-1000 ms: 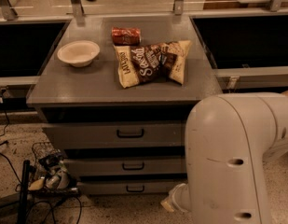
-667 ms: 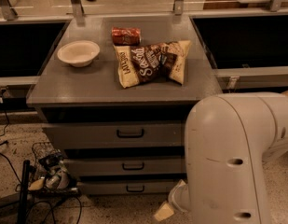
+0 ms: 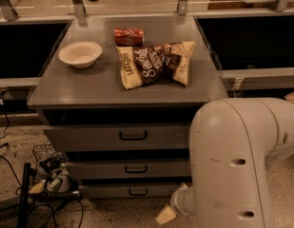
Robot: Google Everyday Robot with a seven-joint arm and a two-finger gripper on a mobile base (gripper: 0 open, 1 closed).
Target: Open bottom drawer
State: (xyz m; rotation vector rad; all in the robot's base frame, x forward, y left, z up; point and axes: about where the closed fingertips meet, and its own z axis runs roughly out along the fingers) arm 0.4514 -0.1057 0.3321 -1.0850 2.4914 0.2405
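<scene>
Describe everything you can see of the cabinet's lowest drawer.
The bottom drawer is the lowest of three: a slim, flat grey front panel, metal-looking, with a small black bar handle at its middle. It looks closed, sitting just above the speckled floor beneath the middle drawer. Its right end is hidden by the robot's white arm. The end effector hangs below and right of the handle, not on it.

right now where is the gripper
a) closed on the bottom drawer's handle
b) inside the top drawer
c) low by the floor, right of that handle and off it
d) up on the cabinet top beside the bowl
c: the gripper sits low by the floor, to the right of the handle of the bottom drawer and not on it.
</scene>
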